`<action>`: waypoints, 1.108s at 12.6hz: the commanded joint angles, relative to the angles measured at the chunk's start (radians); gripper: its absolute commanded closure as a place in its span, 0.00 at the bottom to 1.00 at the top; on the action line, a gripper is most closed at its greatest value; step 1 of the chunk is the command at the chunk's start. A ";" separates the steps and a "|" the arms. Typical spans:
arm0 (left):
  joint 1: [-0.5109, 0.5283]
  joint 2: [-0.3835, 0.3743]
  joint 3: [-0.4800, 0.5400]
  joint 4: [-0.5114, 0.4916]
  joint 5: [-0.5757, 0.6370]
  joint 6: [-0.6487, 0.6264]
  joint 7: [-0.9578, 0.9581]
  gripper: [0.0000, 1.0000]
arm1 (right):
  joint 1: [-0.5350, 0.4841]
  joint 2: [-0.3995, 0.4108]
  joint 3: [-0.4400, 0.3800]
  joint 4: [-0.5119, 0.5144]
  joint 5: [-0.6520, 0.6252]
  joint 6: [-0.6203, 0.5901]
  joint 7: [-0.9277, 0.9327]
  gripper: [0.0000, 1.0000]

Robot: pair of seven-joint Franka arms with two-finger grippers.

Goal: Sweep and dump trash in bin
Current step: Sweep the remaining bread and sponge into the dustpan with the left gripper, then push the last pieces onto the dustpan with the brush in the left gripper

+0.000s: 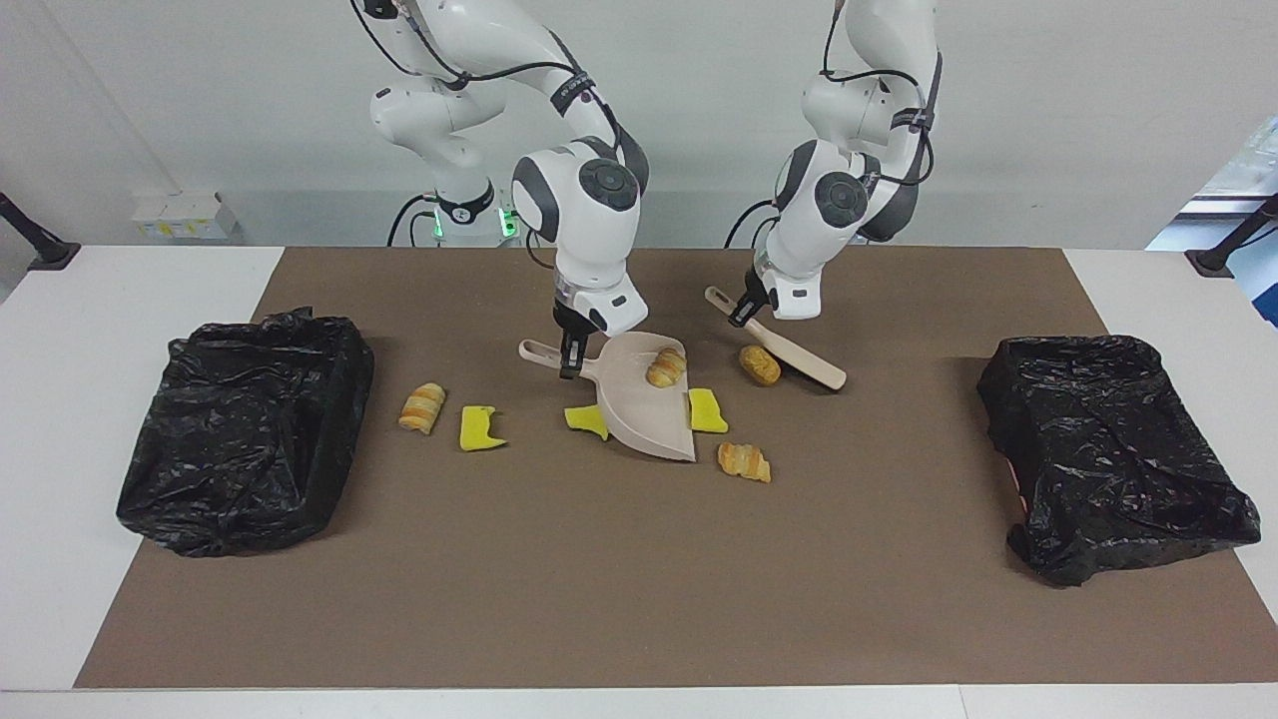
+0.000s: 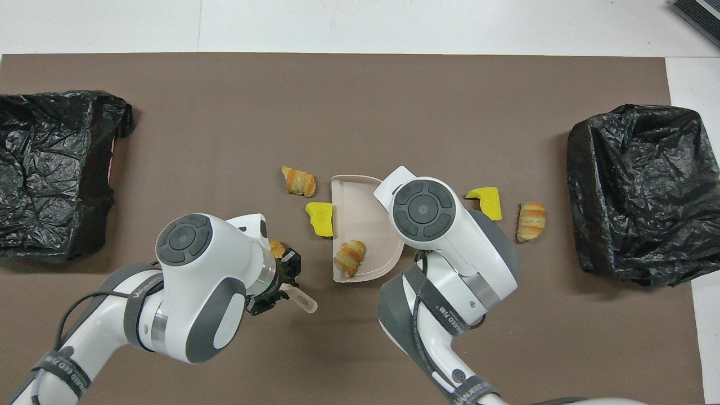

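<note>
The trash sits around the middle of the frame on the brown mat covering the bench (image 1: 150, 639): one bread-like lump (image 1: 665, 367) already lies inside the beige dustpan (image 1: 644, 409), another lump (image 1: 760, 364) lies just beside the brush (image 1: 789, 345) a little above and right of centre, a third (image 1: 744, 461) rests below the dustpan's lip, and a fourth (image 1: 421, 407) lies left of centre next to a yellow scrap (image 1: 479, 427). Two more yellow scraps (image 1: 706, 410) (image 1: 586, 420) peek out on either side of the dustpan. These bits look light and soft, the yellow ones spongy and the lumps rounded, so I judge they will roll or skid ahead of bristles rather than resist, and a hard flick could send them past the pan. They are best not pinched at all; the tools are the things to hold, by their handles. The right claw (image 1: 569, 366) is clamped on the dustpan's handle, tilting the pan with its lip on the mat. The left claw (image 1: 744, 310) is closed around the brush handle, the brush head angled down by the lump. Black-lined bins (image 1: 240, 429) (image 1: 1108, 449) stand at the left and right edges of the frame, well apart from the trash, so the loaded pan should be carried level
</note>
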 commanded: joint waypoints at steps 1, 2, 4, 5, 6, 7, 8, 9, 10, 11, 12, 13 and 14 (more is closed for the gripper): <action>-0.017 0.081 -0.008 0.094 -0.022 0.087 0.013 1.00 | 0.011 0.024 0.007 -0.010 -0.016 0.053 0.020 1.00; -0.029 0.084 -0.011 0.095 -0.022 0.114 0.021 1.00 | 0.012 0.030 0.007 -0.012 -0.016 0.068 0.020 1.00; -0.055 0.082 -0.014 0.095 -0.023 0.117 0.085 1.00 | 0.012 0.036 0.007 -0.010 -0.016 0.074 0.020 1.00; -0.066 0.081 -0.014 0.095 -0.023 0.117 0.134 1.00 | 0.012 0.036 0.005 -0.007 -0.016 0.062 0.018 1.00; -0.081 0.079 -0.014 0.095 -0.026 0.114 0.180 1.00 | 0.012 0.036 0.005 -0.004 -0.017 0.056 0.018 1.00; -0.097 0.078 -0.016 0.095 -0.033 0.112 0.227 1.00 | 0.012 0.034 0.005 -0.004 -0.017 0.050 0.018 1.00; -0.107 0.076 -0.019 0.096 -0.039 0.108 0.275 1.00 | 0.014 0.033 0.004 -0.003 -0.019 0.027 0.020 1.00; -0.111 0.078 -0.026 0.099 -0.049 0.103 0.328 1.00 | 0.012 0.030 0.004 -0.003 -0.019 0.000 0.021 1.00; -0.112 0.081 -0.032 0.117 -0.050 0.097 0.368 1.00 | 0.012 0.027 0.004 -0.003 -0.017 -0.008 0.032 1.00; -0.114 0.085 -0.037 0.140 -0.050 0.097 0.376 1.00 | 0.014 0.025 0.007 -0.003 -0.016 -0.025 0.044 1.00; -0.112 0.082 -0.039 0.151 -0.053 0.095 0.377 1.00 | 0.005 0.025 0.007 -0.001 -0.005 -0.037 0.052 1.00; -0.112 0.079 -0.046 0.165 -0.063 0.095 0.377 1.00 | 0.003 0.019 0.007 0.002 0.000 -0.048 0.054 1.00; -0.112 0.082 -0.054 0.183 -0.066 0.097 0.377 1.00 | -0.002 0.017 0.007 0.005 0.004 -0.079 0.055 1.00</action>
